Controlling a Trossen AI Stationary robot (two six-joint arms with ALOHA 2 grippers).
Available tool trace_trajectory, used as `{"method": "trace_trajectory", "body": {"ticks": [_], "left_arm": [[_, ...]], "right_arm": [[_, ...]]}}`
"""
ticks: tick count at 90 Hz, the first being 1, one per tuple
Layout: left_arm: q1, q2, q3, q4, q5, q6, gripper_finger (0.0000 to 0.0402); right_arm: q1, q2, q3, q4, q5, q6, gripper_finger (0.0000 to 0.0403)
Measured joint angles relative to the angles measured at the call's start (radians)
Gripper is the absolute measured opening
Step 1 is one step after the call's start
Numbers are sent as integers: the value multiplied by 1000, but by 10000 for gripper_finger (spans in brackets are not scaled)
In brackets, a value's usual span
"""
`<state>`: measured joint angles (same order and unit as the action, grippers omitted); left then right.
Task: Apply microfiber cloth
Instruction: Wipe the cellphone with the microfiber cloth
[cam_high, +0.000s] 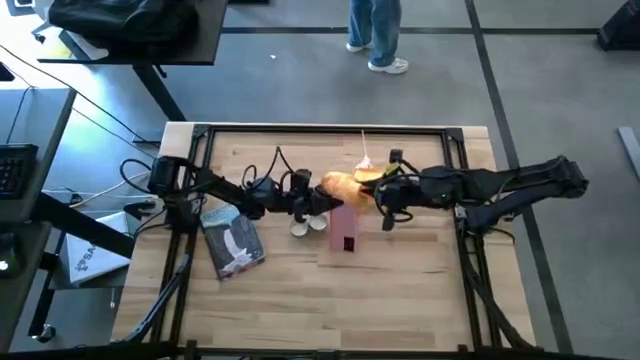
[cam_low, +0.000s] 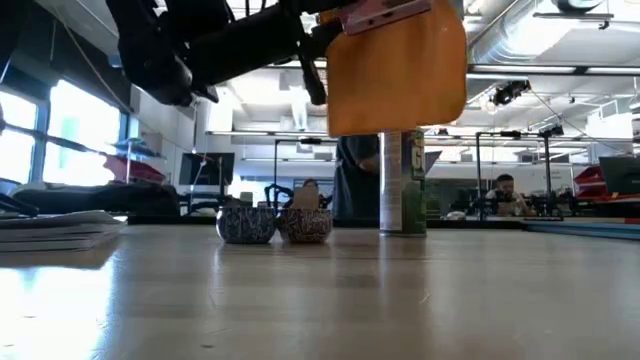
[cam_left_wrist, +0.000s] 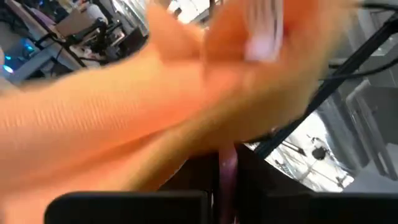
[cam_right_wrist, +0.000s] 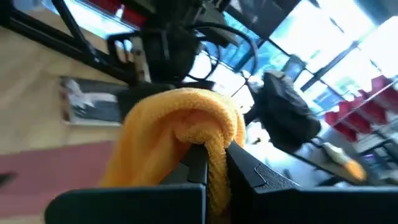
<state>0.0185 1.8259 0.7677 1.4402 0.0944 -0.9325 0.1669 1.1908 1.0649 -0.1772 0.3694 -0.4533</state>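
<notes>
The orange-yellow microfiber cloth (cam_right_wrist: 186, 118) is bunched up in my right gripper (cam_right_wrist: 214, 155), which reaches in from the table's right (cam_high: 378, 190). Just beneath it is a pink flat slab (cam_high: 343, 230), held above the table by my left gripper (cam_high: 318, 203), which comes from the left. In the low view the slab (cam_low: 395, 70) hangs high over the tabletop, and the face turned to that camera looks pink. The cloth (cam_high: 340, 184) lies against the slab's far end. My left gripper is shut on the pink slab's thin edge (cam_left_wrist: 227, 174), which shows between its two fingers. The slab is lifted clear of the table. My right gripper pinches a gathered fold of the cloth (cam_right_wrist: 208, 140) between its two fingers. The rest bulges out ahead of the fingertips, above the slab's pink face (cam_right_wrist: 50, 168).
Two small round tins (cam_low: 246, 222) (cam_low: 305, 222) stand on the table under the arms. A green can (cam_low: 403, 180) stands behind them. A grey-and-white flat packet (cam_high: 232, 240) lies at the left. A person's legs (cam_high: 375, 35) show beyond the far edge.
</notes>
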Motion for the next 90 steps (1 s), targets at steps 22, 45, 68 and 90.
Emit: {"method": "trace_trajectory", "body": {"ticks": [22, 45, 68, 90], "left_arm": [[-1, 4, -3, -29, -6, 2, 12], [1, 5, -4, -44, -10, -5, 12], [1, 5, -4, -38, -2, -9, 12], [1, 5, -2, -36, -22, -25, 12]], "right_arm": [[3, 117, 2, 20, -8, 27, 0], [3, 124, 2, -4, -27, 68, 0], [23, 77, 2, -91, -35, 127, 0], [62, 55, 2, -129, -25, 167, 0]]}}
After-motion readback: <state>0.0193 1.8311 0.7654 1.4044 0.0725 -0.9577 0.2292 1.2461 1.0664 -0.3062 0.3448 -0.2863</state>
